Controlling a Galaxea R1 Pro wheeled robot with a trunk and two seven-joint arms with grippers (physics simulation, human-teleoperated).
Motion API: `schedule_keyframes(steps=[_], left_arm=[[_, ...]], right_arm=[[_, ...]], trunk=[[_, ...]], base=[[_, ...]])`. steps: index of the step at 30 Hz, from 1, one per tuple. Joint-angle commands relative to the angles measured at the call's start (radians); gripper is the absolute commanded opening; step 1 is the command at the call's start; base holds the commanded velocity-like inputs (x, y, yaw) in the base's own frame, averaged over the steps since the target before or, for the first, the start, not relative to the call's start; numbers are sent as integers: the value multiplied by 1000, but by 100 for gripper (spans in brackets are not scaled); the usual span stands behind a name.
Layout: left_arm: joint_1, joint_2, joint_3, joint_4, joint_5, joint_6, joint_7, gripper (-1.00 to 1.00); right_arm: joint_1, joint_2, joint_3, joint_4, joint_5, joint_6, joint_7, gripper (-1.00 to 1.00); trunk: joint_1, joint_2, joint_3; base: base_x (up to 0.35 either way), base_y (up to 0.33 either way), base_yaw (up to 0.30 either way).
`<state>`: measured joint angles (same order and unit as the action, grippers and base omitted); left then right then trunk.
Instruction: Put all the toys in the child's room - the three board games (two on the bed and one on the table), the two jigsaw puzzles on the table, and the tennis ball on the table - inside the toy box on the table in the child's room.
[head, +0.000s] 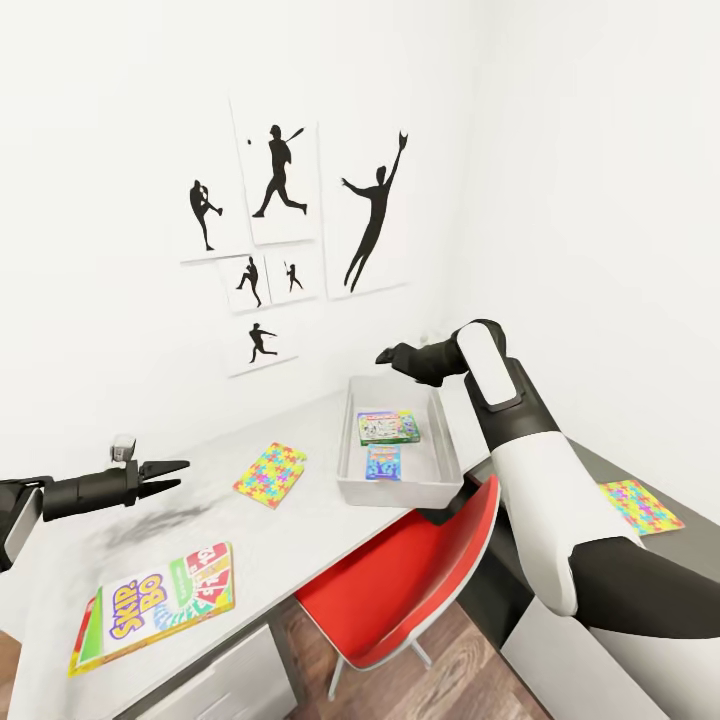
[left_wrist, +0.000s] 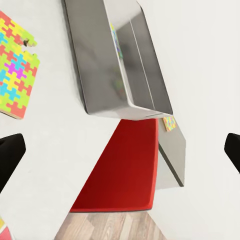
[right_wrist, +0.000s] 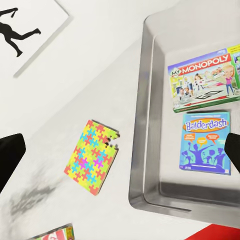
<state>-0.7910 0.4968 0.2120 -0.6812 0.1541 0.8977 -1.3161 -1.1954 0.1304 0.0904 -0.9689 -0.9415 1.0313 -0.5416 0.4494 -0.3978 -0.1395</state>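
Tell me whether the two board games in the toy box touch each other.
Apart. The right wrist view shows a strip of bare grey floor of the toy box between the Monopoly box and the blue Balderdash box.

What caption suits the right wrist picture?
Toy box already holding two board games, a jigsaw puzzle beside it on the table.

Both arms out, tools open, nothing held.

Left arm comes in low from the left edge of the head view, forearm about level, left tool (head: 168, 476) pointing right with jaws spread. Right arm rises from lower right, white upper link angled up to a bent elbow, black wrist reaching left, right tool (head: 386, 355) at its end. Both wrist views show black fingertips (left_wrist: 11, 152) (right_wrist: 10, 150) far apart at the frame edges.
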Motion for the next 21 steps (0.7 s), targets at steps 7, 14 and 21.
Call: schedule_keyframes(steps=[7,14,21], left_arm=[[-1,1,1,0,2,9,-2,100],[-1,1,1,0,1,9,-2,100],[-1,3,1,0,0,8,-2,100]], right_arm=[[-1,3,1,-1,-9,1,-12,100],[-2,10,5,-1,-8,1,-12,100],[-3,15,28,3,-5,0,-12,100]], trunk=[[1,-2,-2],[1,-2,-2],[1,-2,-3]], base=[[0,0,0],[0,0,0],[0,0,106]])
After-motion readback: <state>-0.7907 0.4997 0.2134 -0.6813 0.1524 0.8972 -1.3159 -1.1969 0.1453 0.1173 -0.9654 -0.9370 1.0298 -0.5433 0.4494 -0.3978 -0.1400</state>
